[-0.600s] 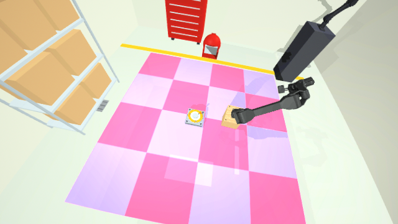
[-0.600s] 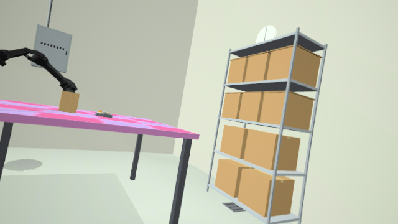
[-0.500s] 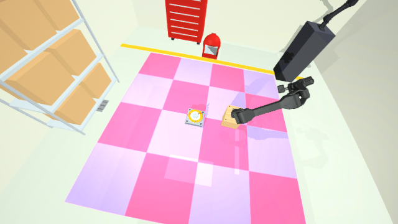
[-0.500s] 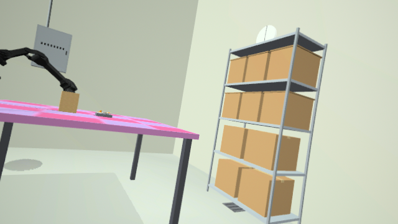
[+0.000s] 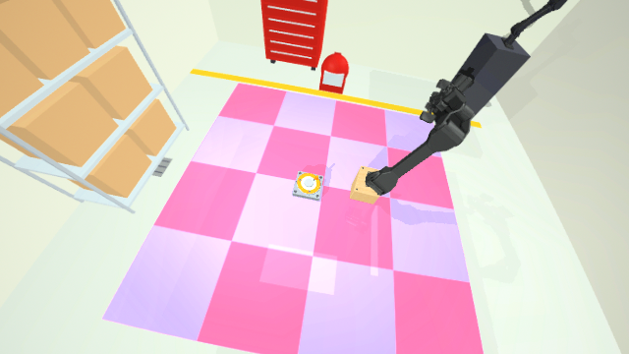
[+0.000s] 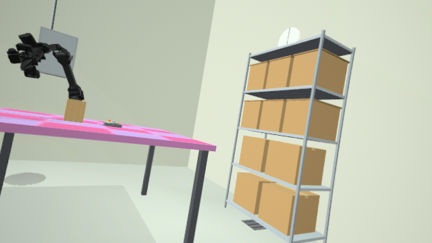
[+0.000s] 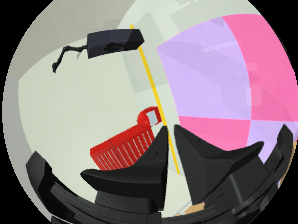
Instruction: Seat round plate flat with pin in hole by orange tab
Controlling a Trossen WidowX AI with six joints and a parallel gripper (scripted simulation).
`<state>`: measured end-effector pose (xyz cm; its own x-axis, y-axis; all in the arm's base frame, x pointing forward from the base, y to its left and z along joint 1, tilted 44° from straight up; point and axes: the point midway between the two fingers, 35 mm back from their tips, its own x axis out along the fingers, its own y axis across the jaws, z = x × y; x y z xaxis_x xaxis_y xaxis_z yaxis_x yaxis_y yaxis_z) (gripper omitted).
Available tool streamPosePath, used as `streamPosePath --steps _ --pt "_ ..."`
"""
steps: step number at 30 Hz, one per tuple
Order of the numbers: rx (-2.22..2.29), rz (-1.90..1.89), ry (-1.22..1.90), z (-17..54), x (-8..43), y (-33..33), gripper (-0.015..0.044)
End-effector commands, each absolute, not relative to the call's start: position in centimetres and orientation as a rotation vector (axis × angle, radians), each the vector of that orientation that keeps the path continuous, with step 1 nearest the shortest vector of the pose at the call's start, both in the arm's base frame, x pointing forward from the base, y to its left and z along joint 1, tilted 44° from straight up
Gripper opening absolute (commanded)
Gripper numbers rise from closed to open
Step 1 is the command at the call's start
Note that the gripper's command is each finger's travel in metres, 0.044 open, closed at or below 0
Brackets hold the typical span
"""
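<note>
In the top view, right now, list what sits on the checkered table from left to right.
Base carrying the round plate → tan block under the arm's foot. The gripper, fingers shut on nothing, is raised farther right.
</note>
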<state>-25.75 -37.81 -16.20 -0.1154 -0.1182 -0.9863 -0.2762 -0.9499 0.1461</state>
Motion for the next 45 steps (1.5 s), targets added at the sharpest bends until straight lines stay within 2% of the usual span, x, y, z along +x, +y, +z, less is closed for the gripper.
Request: streamPosePath --steps 1,6,8,11,14,15,22,24,30,32,37,38,40,43,45 --pt "-2.213 2.292 0.175 -15.0 -20.0 -39.0 0.0000" --pt "-2.516 2.360 -0.314 -13.0 -10.5 -40.0 0.0000" --pt "-2.564 2.362 -0.404 -12.6 -8.9 -39.9 0.0000" --pt "-2.743 2.342 -0.798 -11.2 -2.5 -39.0 0.0000" --pt "-2.868 2.281 -1.143 -10.0 2.3 -37.5 0.0000" --pt "-2.876 2.275 -1.167 -9.9 2.7 -37.4 0.0000" --pt "-3.063 1.907 -2.037 -7.6 13.3 -30.7 0.0000" --pt "-3.073 1.834 -2.166 -7.2 14.4 -29.7 0.0000" --pt "-2.961 0.962 -3.186 -4.4 20.8 -20.5 0.0000" --pt "-2.921 0.823 -3.296 -4.1 21.3 -19.3 0.0000" --pt "-2.446 -0.376 -3.897 -1.6 23.5 -10.2 0.0000" --pt "-2.316 -0.637 -3.959 -1.1 23.5 -8.4 0.0000" --pt "-2.233 -0.796 -3.986 -0.8 23.5 -7.4 0.0000" --pt "-1.869 -1.435 -4.006 0.5 23.0 -3.1 0.0000" --pt "-1.776 -1.587 -3.990 0.7 22.8 -2.1 0.0000"
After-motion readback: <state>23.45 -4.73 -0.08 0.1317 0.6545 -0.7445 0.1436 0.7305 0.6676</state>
